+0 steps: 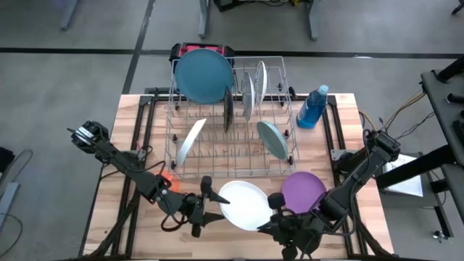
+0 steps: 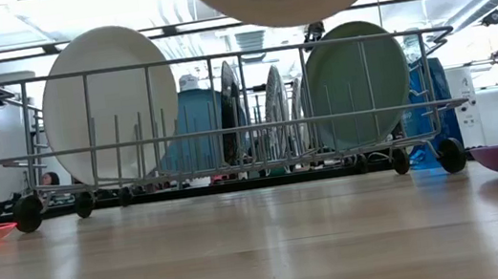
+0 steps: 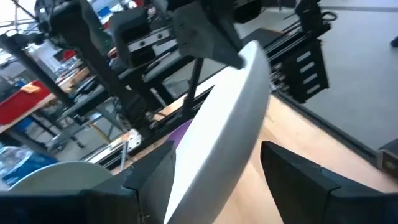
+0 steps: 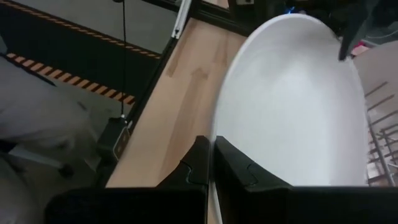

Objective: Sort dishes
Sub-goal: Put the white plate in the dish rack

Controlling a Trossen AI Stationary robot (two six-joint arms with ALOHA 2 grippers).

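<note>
the round white plate (image 1: 246,204) hangs above the wooden table (image 1: 116,217) in front of the wire rack (image 1: 232,156), the right gripper (image 1: 273,218) pinching its rim; the left gripper (image 1: 203,205), fingers spread, straddles its opposite edge.

I counted nine plates: six standing in one wire rack (image 1: 284,154), one white plate (image 1: 245,204), one purple plate (image 1: 303,190) and one orange plate outside it. I saw one blue bottle (image 1: 312,107).

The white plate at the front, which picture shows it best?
The high view: the white plate shows whole and round, between both grippers. The low view catches only its underside at the top edge; the left wrist view sees it edge-on, the right wrist view close up.
</note>
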